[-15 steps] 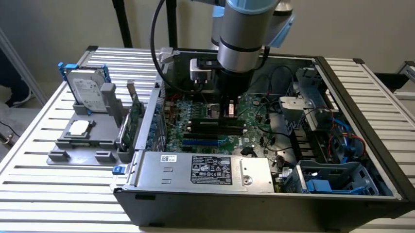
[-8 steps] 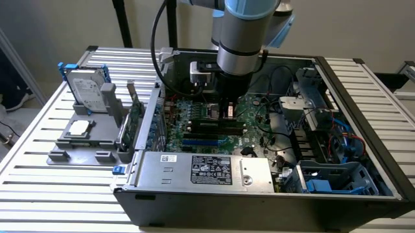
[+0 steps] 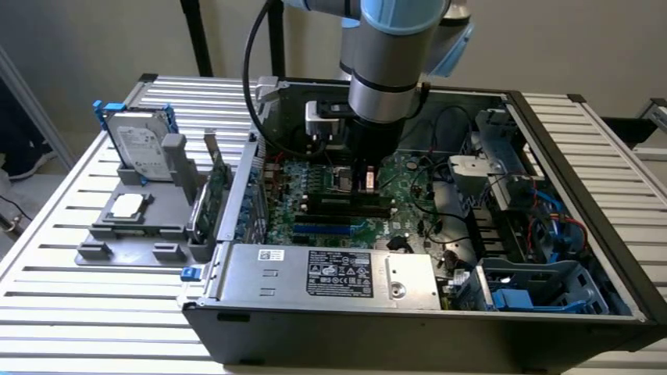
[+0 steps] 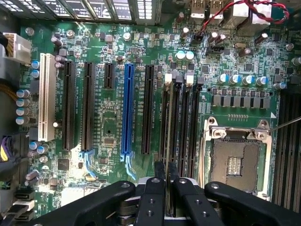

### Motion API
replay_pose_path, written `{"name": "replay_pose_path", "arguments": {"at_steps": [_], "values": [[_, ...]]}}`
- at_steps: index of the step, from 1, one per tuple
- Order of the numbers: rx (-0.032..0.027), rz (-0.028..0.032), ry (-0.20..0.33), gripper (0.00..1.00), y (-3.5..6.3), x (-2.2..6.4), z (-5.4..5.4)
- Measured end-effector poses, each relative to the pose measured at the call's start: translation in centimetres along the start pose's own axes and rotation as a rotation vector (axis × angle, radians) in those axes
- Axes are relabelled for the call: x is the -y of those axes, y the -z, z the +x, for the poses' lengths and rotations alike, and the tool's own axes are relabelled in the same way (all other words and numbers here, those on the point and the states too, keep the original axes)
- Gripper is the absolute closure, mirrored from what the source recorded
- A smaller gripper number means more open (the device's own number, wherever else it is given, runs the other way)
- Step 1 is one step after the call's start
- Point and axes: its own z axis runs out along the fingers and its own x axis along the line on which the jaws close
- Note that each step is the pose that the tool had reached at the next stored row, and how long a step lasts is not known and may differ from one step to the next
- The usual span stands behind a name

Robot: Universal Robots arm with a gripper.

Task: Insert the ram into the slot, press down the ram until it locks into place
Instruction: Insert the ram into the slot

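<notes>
Our fingers [image 4: 160, 174], nearly closed, pinch the thin green ram [image 4: 168, 141] edge-on over the long black slot [image 4: 165, 113], between a blue slot [image 4: 127, 108] and silver processor socket [image 4: 235, 160].

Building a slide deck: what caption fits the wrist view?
Gripper over the black memory slots, beside the silver processor socket.
</notes>
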Motion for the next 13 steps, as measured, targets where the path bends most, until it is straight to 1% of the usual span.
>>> {"name": "replay_pose_path", "arguments": {"at_steps": [13], "values": [[-0.0052, -0.0002, 0.000, 0.86, -0.49, 0.06, 0.01]]}}
